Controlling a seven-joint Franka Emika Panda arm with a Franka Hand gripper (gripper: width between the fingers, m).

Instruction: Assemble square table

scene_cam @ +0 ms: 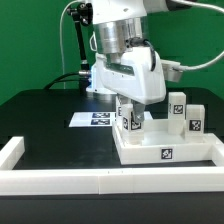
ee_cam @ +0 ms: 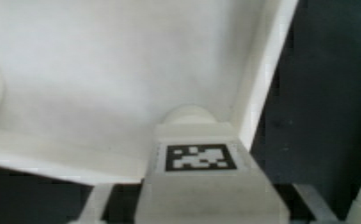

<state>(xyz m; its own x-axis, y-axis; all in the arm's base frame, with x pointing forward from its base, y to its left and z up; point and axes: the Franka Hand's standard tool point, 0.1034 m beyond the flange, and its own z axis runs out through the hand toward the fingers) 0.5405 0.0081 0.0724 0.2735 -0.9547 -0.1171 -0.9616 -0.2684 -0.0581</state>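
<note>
No readable text; only coded tags on leg post, slab.

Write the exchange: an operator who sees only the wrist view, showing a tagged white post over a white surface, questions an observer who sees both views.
Operator: Are there other posts besides mine?
Observer: Yes, two more leg posts stand on the slab, to the exterior view's right of the gripper.
Operator: What lies beyond the slab?
Observer: The marker board lies flat on the black table, to the exterior view's left of the slab.
</note>
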